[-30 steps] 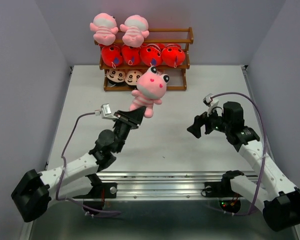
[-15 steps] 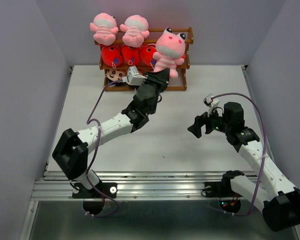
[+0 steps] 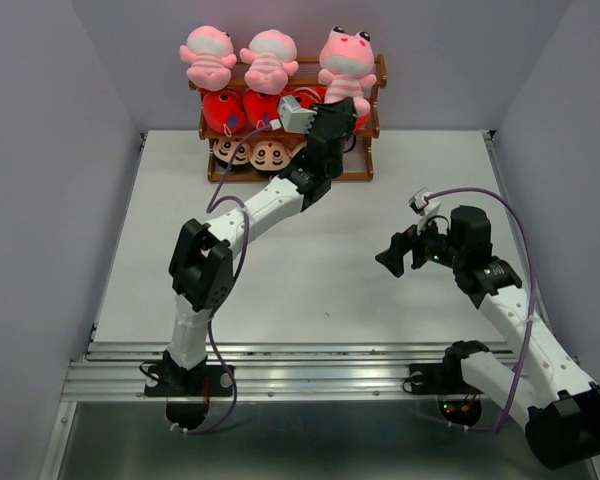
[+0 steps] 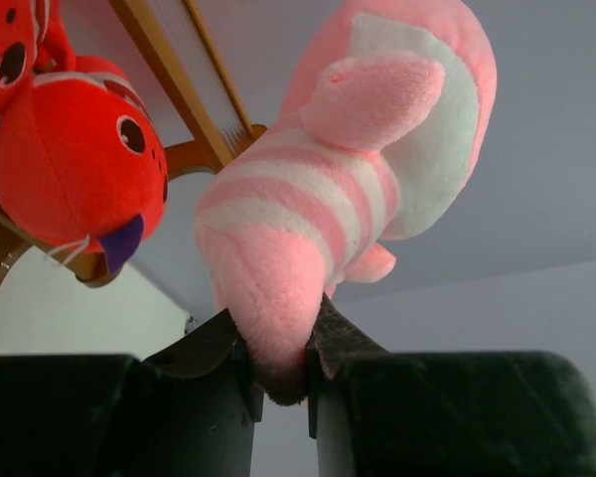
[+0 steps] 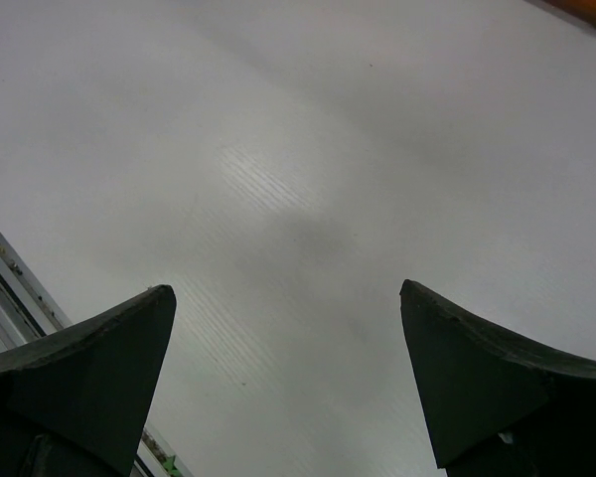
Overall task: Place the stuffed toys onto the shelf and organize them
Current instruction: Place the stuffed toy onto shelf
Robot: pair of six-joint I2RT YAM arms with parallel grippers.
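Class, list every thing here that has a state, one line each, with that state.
Left gripper: shut on third pink frog.
Right gripper: open, empty.
Third pink frog: upright at top tier of shelf, gripped.
Other two pink frogs: resting on top tier.
Red fish: resting on middle tier.
Boy dolls: lying on bottom tier.

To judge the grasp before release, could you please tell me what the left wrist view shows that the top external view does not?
Left wrist only: the left claw pinching the lower end of the pink striped plush frog. Top external only: two more pink frogs on the top tier, black-haired boy dolls below, the open right claw. Both: the held frog, red-orange plush fish, brown wooden shelf.
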